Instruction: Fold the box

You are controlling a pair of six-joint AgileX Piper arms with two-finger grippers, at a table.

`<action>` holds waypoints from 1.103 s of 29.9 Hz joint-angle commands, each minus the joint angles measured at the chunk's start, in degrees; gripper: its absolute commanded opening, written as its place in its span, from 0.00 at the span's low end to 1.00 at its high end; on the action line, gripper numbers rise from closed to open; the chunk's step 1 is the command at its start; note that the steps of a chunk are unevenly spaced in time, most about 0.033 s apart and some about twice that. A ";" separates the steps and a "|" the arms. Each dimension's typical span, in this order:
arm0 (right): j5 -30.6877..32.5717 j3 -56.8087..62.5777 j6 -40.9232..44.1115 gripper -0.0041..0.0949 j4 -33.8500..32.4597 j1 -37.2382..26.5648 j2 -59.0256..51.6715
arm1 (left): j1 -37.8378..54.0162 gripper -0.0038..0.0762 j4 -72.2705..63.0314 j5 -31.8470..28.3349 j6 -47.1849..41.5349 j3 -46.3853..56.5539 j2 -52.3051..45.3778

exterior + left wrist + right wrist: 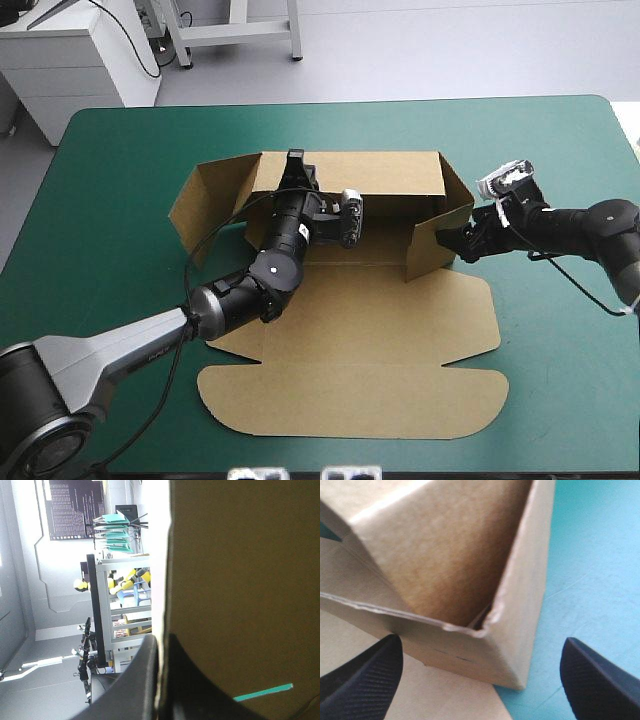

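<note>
Currently the brown cut-board box point(350, 340) sits mid teal-green tabletop point(120, 160); rear wall and side flaps up, front panels flat; left gripper point(294, 160) clamped on the rear wall's top edge; right gripper point(462, 243) spread wide, straddling the right flap's corner; left arm point(120, 352) lettering unreadable.

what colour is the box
Plain brown, with no print. The box shows best in the high view.

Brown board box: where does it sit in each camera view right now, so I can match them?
High view: brown board box mid-table, far wall raised.
Left wrist view: its wall pinched by left gripper.
Right wrist view: its corner inside open right gripper.
Shared landmark: teal-green cover.
</note>
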 commanded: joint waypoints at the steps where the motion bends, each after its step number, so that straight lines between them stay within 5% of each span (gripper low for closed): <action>1: -4.91 -1.64 -2.63 0.85 2.40 -0.08 -1.91 | -0.20 0.04 2.65 1.69 -0.55 -1.97 -2.44; 10: -1.85 -0.51 -0.40 0.85 5.40 2.67 -1.91 | -0.20 0.04 2.65 1.69 -0.55 -1.97 -2.44; 21: -32.18 9.07 -1.55 0.85 12.88 17.28 -2.11 | -0.20 0.04 2.65 1.69 -0.55 -1.97 -2.44; 33: -49.28 9.40 -3.36 0.85 22.30 26.22 -2.11 | -0.20 0.04 2.65 1.69 -0.55 -1.97 -2.44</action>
